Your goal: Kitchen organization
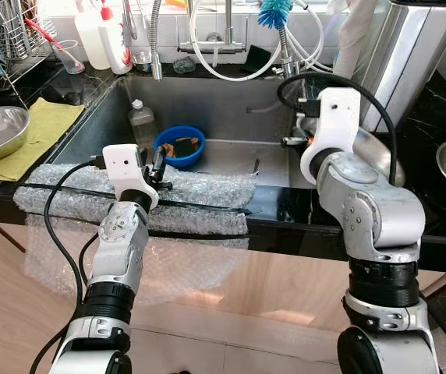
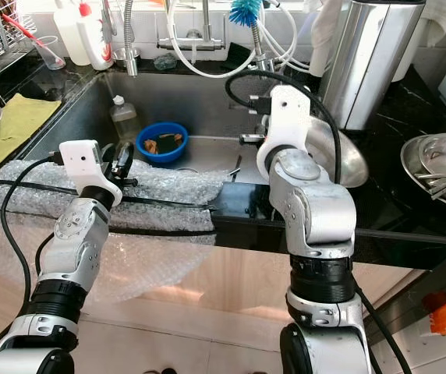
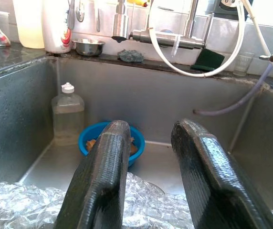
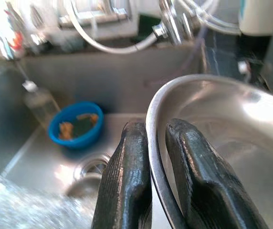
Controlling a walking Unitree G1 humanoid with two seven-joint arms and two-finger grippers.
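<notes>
Right claw pinches a steel bowl's rim above the sink; left claw hovers open, empty. Organizing seems barely begun.

bright daylight is coming in from behind the taps, far beyond the fingertips. the metal bowl pinched between the right fingers is shining with glare. everything past those fingers is looking blurry; the left fingers are looking sharp.
</notes>
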